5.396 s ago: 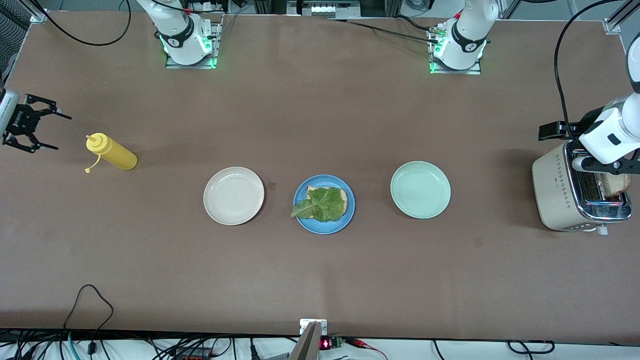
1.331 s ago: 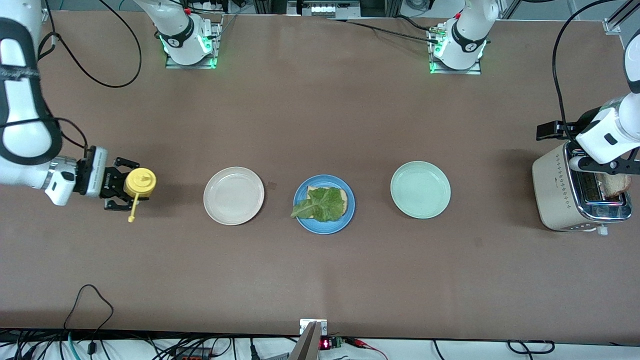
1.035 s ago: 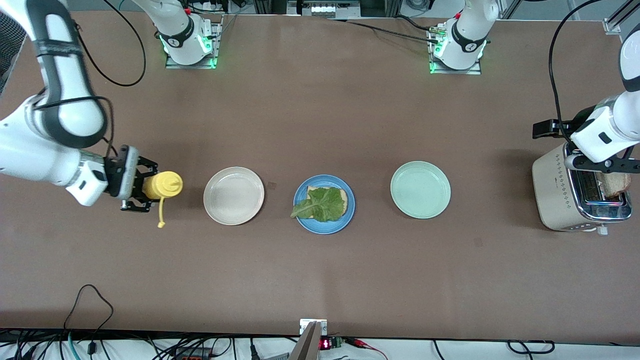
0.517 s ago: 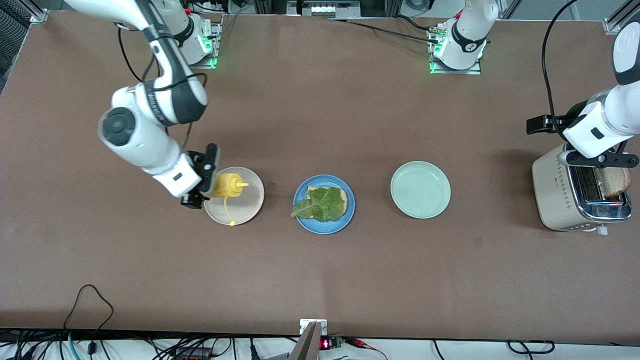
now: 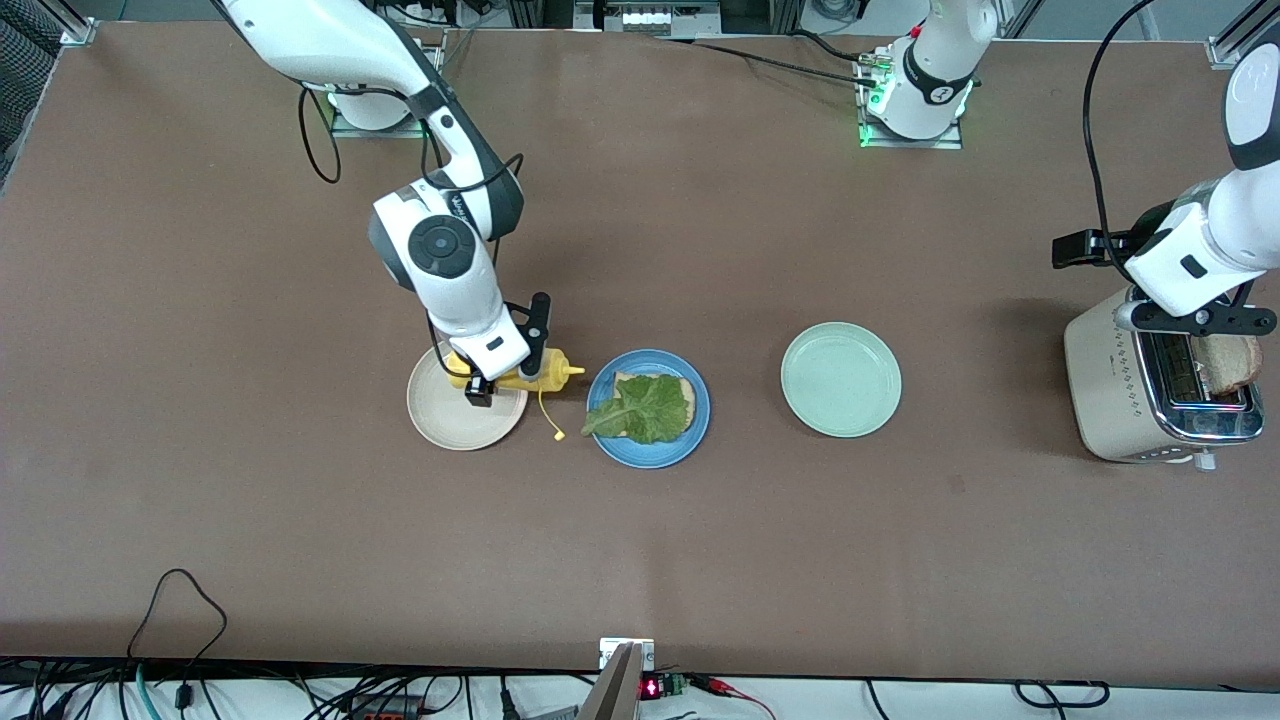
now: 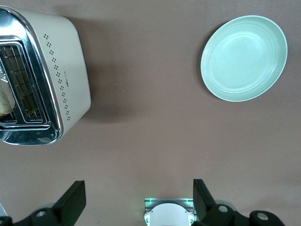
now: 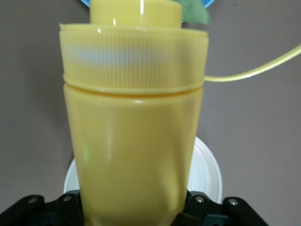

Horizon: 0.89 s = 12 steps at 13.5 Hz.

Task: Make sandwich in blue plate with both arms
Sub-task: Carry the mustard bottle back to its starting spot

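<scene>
The blue plate (image 5: 648, 448) holds one bread slice (image 5: 685, 392) with a green lettuce leaf (image 5: 640, 408) on top. My right gripper (image 5: 505, 378) is shut on a yellow squeeze bottle (image 5: 535, 375). It holds the bottle on its side over the cream plate's edge, nozzle toward the blue plate. The bottle fills the right wrist view (image 7: 134, 132), with the right gripper (image 7: 134, 212) at its base. A second bread slice (image 5: 1228, 363) stands in the toaster (image 5: 1110, 385). My left gripper (image 5: 1195, 322) is open and empty over the toaster; in its wrist view (image 6: 138, 207) the fingers (image 6: 70, 202) are wide apart.
A cream plate (image 5: 440, 415) lies beside the blue plate toward the right arm's end, and also shows in the right wrist view (image 7: 207, 174). A mint-green plate (image 5: 840, 378) lies toward the left arm's end, and shows in the left wrist view (image 6: 244, 56) with the toaster (image 6: 61, 80).
My right arm took the yellow bottle from the right arm's end of the table and carried it over the cream plate toward the blue plate. The left gripper has barely moved.
</scene>
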### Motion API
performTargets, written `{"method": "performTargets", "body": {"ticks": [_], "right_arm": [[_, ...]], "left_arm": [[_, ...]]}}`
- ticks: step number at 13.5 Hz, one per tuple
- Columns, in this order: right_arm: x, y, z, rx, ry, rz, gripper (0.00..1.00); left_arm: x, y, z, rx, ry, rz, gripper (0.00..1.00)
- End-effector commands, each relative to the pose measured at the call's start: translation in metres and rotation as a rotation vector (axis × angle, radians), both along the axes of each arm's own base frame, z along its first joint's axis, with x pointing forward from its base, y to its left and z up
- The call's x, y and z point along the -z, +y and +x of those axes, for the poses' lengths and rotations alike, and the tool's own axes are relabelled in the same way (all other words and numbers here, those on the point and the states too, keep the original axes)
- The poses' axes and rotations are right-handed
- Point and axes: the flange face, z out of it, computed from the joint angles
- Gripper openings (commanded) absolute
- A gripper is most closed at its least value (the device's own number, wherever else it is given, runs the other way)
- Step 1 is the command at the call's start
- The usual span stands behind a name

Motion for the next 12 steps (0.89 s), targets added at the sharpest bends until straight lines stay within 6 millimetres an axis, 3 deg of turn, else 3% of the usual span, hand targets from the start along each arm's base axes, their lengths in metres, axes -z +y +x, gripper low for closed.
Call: {"method": "performTargets", "body": {"ticks": [1,4,6,9,12], "right_arm": [[0.006,0.013,0.005,0.024,-0.041,-0.025,0.00],[0.010,0.014,0.006,0.021,-0.038,-0.030,0.00],[-0.001,0.007,0.011,0.025,-0.049,-0.022,0.00],[-0.043,-0.052,0.029,0.097,-0.066,-0.006,0.00],[-0.097,-0.106,0.031,0.131,0.009,0.040,0.00]], "left_arm": [[-0.007,-0.001,-0.003,-0.007,0.001,0.006,1.00],[-0.013,-0.002,-0.001,-0.007,-0.013,0.006,1.00],[-0.013,-0.002,-0.001,-0.007,-0.013,0.006,1.00],[-0.013,-0.003,-0.001,-0.006,-0.013,0.006,1.00],[-0.014,-0.006,-0.001,0.000,-0.013,0.005,1.00]]}}
